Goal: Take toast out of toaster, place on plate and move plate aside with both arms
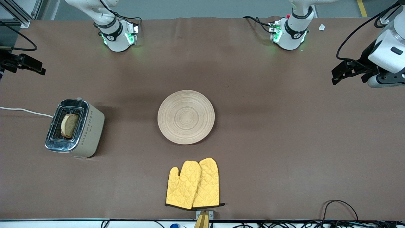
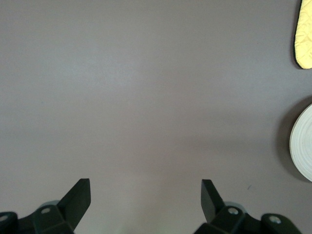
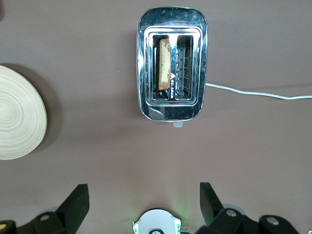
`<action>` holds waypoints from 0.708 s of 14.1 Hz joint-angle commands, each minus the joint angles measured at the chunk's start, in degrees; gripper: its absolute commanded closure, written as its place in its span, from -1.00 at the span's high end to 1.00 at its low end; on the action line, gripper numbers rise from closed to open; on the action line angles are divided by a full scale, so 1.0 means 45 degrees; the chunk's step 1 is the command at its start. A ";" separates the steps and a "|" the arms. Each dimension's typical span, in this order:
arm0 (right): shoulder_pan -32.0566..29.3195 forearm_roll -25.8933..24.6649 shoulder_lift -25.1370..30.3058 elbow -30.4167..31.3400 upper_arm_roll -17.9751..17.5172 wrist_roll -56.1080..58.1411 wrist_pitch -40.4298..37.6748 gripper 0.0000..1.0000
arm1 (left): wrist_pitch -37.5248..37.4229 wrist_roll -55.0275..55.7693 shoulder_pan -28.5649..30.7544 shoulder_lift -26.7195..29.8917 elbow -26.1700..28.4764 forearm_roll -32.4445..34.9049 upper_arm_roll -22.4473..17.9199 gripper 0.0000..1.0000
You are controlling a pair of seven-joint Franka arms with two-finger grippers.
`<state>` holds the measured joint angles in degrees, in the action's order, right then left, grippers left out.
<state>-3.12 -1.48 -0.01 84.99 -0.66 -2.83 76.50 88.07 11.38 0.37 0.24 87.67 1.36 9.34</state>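
Upright, brown speckled toast [image 1: 69, 125] in toaster [image 1: 83, 136] slot; both pincers [image 2: 145, 192] [image 3: 144, 195] spread wide, nothing held.

Bare worktop [image 1: 284, 126] lies all round the plate [image 1: 186, 117], so a gripper could come at its rim from either arm's end. The mitts [image 1: 193, 183] lie near the plate's edge nearest the front camera, apart from it. The toaster [image 1: 76, 128] stands well apart toward the right arm's end, its slots open from above, the toast [image 1: 69, 125] upright in one. Its cord [image 1: 25, 110] trails off toward the worktop's edge.
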 commanded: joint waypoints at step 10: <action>-0.0126 0.0291 0.0101 0.3450 0.0304 -0.0016 0.3715 1.00 | -0.0156 -0.0067 0.0075 -0.0151 -0.0342 -0.0009 -0.0005 1.00</action>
<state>-3.32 -1.31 -0.65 93.53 0.54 -2.83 87.37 88.07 11.38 0.51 0.18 87.56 1.36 9.28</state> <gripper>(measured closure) 0.000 0.000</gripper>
